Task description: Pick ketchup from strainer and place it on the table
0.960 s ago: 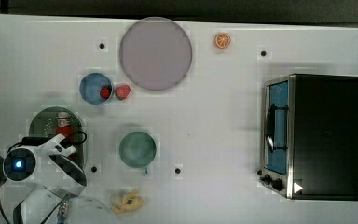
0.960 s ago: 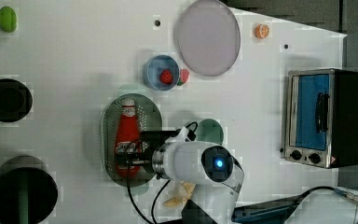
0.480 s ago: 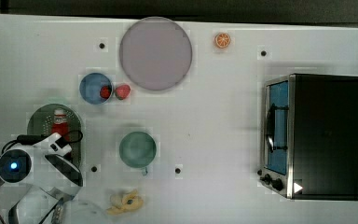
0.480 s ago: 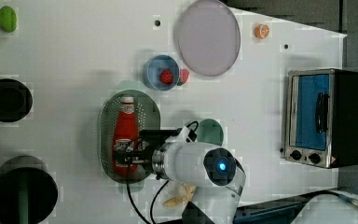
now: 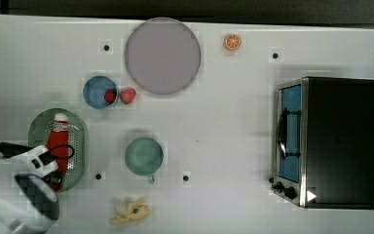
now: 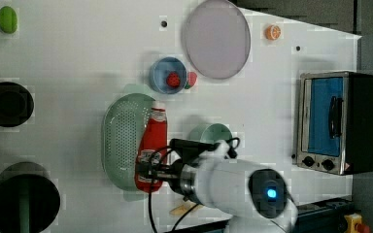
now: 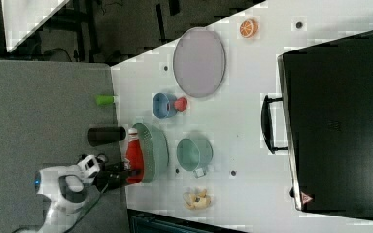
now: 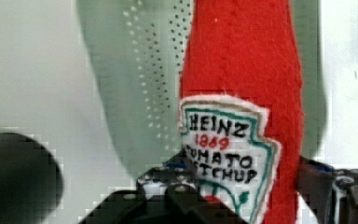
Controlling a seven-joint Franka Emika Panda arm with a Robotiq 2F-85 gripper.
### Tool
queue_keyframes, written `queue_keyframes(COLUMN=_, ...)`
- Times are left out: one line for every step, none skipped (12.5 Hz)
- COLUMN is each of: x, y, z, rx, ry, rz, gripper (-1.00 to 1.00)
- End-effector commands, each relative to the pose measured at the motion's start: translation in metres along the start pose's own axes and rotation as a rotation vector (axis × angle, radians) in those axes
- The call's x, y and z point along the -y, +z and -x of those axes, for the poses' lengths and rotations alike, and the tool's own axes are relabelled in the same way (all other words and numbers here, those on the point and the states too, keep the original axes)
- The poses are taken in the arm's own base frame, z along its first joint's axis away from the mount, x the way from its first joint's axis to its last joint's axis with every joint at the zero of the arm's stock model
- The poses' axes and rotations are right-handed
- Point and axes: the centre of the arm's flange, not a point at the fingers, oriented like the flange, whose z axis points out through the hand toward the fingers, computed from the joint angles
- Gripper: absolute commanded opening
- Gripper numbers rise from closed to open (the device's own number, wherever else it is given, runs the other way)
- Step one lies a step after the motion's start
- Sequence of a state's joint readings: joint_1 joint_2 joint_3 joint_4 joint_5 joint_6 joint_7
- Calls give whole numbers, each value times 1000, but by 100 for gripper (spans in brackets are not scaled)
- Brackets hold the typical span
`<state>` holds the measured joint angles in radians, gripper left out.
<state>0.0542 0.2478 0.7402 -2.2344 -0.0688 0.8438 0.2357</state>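
Note:
The ketchup, a red bottle with a white cap, hangs tilted over the right rim of the pale green strainer in the left view. In the top view the ketchup lies along the strainer, with its base under my gripper. My gripper is shut on the bottle's lower end. The wrist view shows the labelled ketchup between my two black fingers, with the strainer behind it. In the right view the ketchup sits at the left of the strainer. The white table spreads around.
A teal cup stands to the right of the strainer in the top view. A blue bowl holds a strawberry, and another strawberry lies beside it. Farther off are a lilac plate, a toaster oven and a banana.
My jaws have closed on the ketchup's base. In the left view the bottle has shifted right, from the strainer's middle to over its right rim. The arm has risen.

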Motion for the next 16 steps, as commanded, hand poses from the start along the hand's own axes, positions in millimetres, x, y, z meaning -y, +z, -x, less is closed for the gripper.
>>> queue_keyframes(x=-7, y=-65, z=-30, rx=-9, ry=-4, rz=-13, gripper=22)
queue_keyframes(x=-13, y=-82, z=-39, rx=-4, ry=-31, rz=-6, gripper=22)
queue_keyframes(x=-21, y=-100, z=-50, rx=-2, ry=-50, rz=1, gripper=22)
queue_keyframes(x=-31, y=-116, z=-62, rx=-6, ry=-58, rz=9, gripper=22)
queue_keyframes(x=-42, y=-132, z=-76, rx=-9, ry=-61, rz=15, gripper=22)
queue_keyframes(x=-54, y=-146, z=-90, rx=-11, ry=-56, rz=19, gripper=22)
queue_keyframes(x=-67, y=-158, z=-104, rx=-14, ry=-51, rz=21, gripper=22)
queue_keyframes(x=-81, y=-170, z=-118, rx=-23, ry=-38, rz=15, gripper=22)
queue_keyframes(x=-95, y=-180, z=-133, rx=-39, ry=-16, rz=5, gripper=22)
queue_keyframes(x=-111, y=-188, z=-147, rx=-52, ry=20, rz=-3, gripper=22)
queue_keyframes(x=-129, y=-194, z=-161, rx=-61, ry=61, rz=-9, gripper=22)
queue_keyframes(x=-150, y=-199, z=-175, rx=-70, ry=99, rz=-13, gripper=22)
queue_keyframes(x=-170, y=-203, z=-187, rx=-77, ry=125, rz=-15, gripper=22)
queue_keyframes(x=-191, y=-205, z=-198, rx=-82, ry=134, rz=-12, gripper=22)
queue_keyframes(x=-214, y=-207, z=-208, rx=-85, ry=134, rz=-10, gripper=22)
queue_keyframes(x=-238, y=-208, z=-217, rx=-86, ry=139, rz=-8, gripper=22)
